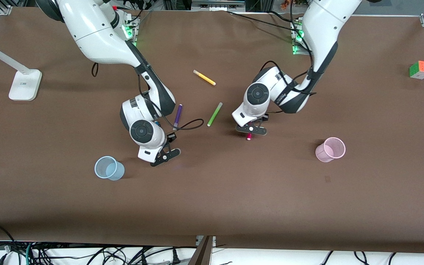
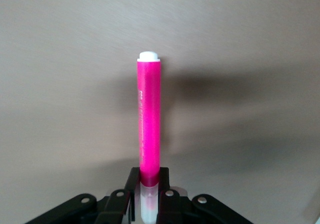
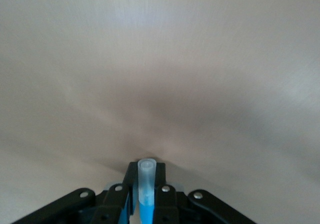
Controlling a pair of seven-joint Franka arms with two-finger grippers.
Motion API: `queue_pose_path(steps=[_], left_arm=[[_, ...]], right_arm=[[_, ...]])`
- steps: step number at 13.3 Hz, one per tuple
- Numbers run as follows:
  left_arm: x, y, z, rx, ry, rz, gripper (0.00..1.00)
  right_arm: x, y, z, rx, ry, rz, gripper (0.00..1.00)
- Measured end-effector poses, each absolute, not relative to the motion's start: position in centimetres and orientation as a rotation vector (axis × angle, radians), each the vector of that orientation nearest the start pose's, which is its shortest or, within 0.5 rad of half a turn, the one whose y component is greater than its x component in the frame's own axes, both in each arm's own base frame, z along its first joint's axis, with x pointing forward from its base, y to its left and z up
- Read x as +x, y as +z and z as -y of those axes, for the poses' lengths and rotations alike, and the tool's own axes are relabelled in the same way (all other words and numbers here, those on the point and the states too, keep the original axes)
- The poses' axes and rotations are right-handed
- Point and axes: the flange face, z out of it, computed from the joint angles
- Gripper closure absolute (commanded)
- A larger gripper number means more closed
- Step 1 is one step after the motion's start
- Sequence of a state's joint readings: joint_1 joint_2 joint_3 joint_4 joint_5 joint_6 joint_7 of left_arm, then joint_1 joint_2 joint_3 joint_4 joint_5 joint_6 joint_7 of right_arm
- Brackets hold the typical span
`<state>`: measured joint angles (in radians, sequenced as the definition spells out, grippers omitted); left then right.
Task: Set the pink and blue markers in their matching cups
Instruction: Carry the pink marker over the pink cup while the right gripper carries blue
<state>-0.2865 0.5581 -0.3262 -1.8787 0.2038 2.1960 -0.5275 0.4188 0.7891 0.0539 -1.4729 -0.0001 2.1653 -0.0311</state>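
My left gripper [image 1: 251, 130] is shut on the pink marker [image 1: 248, 137] over the middle of the table. In the left wrist view the fingers [image 2: 132, 180] clamp it at the pale cap, and the magenta body [image 2: 149, 129] sticks out past them. My right gripper [image 1: 165, 154] is shut on the blue marker, beside the pale blue cup [image 1: 109, 168]. In the right wrist view only the marker's clear cap [image 3: 146, 176] and a bit of blue body show between the fingers. The pale pink cup [image 1: 330, 149] stands upright toward the left arm's end.
A purple marker [image 1: 177, 116], a lime green marker [image 1: 214, 114] and a yellow marker [image 1: 204, 77] lie on the brown table between the arms. A colour cube [image 1: 420, 69] sits at the left arm's end. A white lamp base [image 1: 25, 84] sits at the right arm's end.
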Motion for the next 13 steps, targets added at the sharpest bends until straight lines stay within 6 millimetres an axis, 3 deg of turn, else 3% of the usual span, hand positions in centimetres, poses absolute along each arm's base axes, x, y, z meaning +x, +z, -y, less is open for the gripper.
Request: queue_pose_path(steps=[2,4,6,7,9,11,13], left_arm=[[53.4,24.7,31.3,-2.969,0.348,-0.373,1.00],[55.3,28.6,28.9,-2.897,0.466,-0.422,1.00],[57.0,31.6,25.9,-2.789,0.554,-0.526,1.00],[57.8,32.5,24.0,-2.721,0.583,-0.602,1.00],[59.1,33.2,19.9,-2.575,0.643,-0.754,1.00],[60.2,33.3,15.8,-2.416,0.723,-0.910,1.00],[61.2,32.9,12.0,-2.233,0.827,-1.053,1.00]], right_arm=[[65.8,25.4,-31.1,-3.009,0.065,0.803,1.00],[67.8,32.1,-29.2,-2.955,-0.001,0.961,1.00],[69.4,37.2,-25.8,-2.835,-0.071,1.156,1.00],[70.1,38.7,-23.6,-2.737,-0.114,1.232,1.00],[71.6,39.6,-18.4,-2.529,-0.216,1.355,1.00],[72.8,39.4,-13.3,-2.359,-0.333,1.472,1.00],[73.3,38.8,-9.8,-2.234,-0.414,1.536,1.00]])
